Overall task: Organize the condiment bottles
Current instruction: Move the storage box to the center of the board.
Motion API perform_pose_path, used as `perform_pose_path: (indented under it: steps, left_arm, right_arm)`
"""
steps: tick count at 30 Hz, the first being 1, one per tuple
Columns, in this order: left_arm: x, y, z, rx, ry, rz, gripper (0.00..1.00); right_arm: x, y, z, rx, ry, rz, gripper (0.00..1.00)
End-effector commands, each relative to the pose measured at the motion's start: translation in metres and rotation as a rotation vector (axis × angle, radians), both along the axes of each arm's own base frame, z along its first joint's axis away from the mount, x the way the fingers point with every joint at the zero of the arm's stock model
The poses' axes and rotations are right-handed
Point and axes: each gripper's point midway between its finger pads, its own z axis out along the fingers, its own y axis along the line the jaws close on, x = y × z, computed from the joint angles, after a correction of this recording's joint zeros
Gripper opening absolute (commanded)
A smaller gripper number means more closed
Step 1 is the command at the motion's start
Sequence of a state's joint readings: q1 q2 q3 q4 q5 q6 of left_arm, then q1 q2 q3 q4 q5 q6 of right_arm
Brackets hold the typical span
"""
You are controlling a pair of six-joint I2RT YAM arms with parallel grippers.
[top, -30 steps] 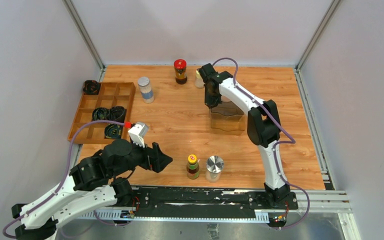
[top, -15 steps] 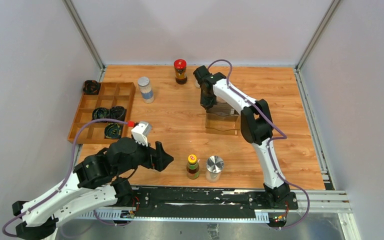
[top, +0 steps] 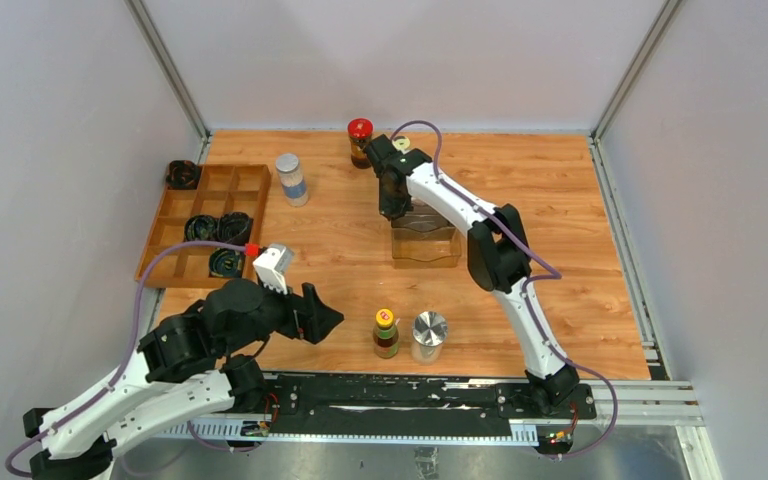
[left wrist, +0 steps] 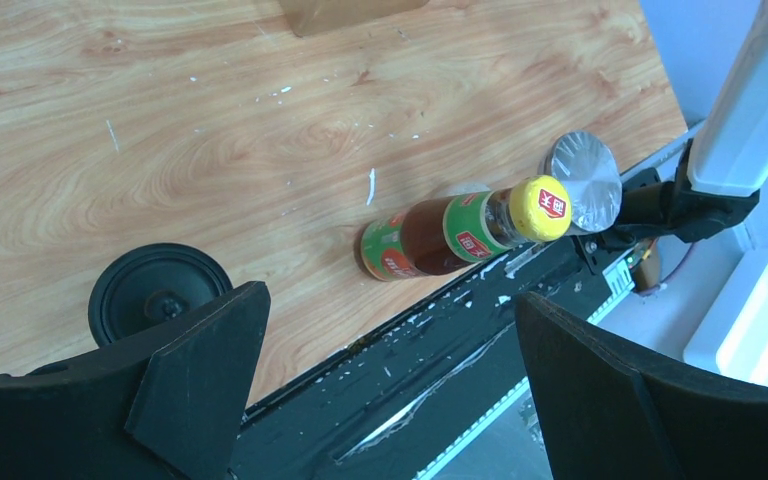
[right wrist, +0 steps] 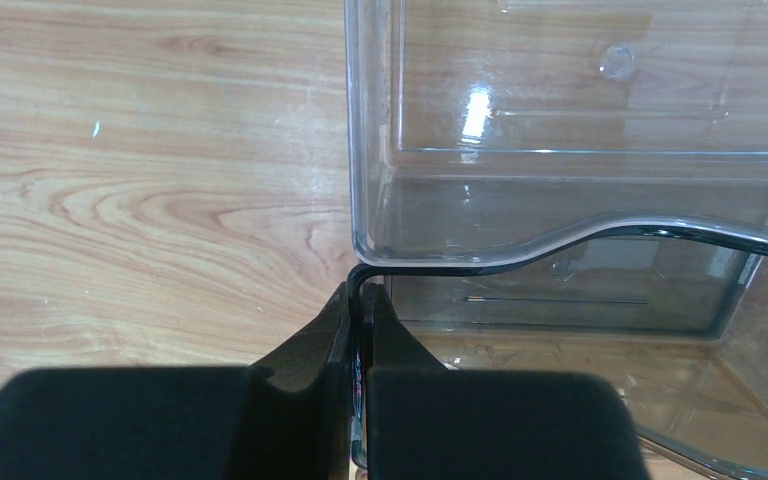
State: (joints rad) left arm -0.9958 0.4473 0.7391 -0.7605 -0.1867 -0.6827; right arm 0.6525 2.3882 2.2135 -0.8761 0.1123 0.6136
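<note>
Sauce bottle [left wrist: 450, 235] beside silver-lidded jar [left wrist: 582, 182]

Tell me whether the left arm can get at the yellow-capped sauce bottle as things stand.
Probably yes. The left hand is open and the yellow-capped sauce bottle stands upright just beside it, with bare table between. The silver-lidded jar close on the bottle's far side may crowd one finger.
</note>
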Motion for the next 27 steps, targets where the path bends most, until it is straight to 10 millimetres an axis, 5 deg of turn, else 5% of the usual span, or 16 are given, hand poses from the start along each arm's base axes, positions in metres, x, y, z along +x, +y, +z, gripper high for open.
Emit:
perform_pose_path:
  steps: [1,6,10,17,21,27]
  left_arm:
    - [-0.003,0.005,-0.005,-0.010,0.027,0.018,1.00]
    - [-0.002,0.005,-0.009,0.028,0.028,0.013,1.00]
    - [0.002,0.003,-0.009,0.060,0.026,0.011,1.00]
    - [0.011,0.004,0.011,0.081,-0.027,0.023,1.00]
    - [0.017,0.011,0.027,0.086,-0.076,0.058,1.00]
    - [0.025,0.037,0.047,0.137,-0.163,0.124,1.00]
  right_arm:
    - [-0.004,0.029,-0.004,0.073,0.006,-0.011,0.00]
    - [-0.001,0.030,-0.005,0.071,-0.017,0.017,0.12]
    - [-0.003,0.029,-0.005,0.071,-0.018,0.035,0.36]
    - [-0.006,0.029,0.013,0.107,-0.060,0.066,0.57]
    - [-0.015,0.015,0.053,0.099,-0.128,0.078,0.63]
    - [-0.042,-0.032,0.155,0.085,-0.329,0.109,0.65]
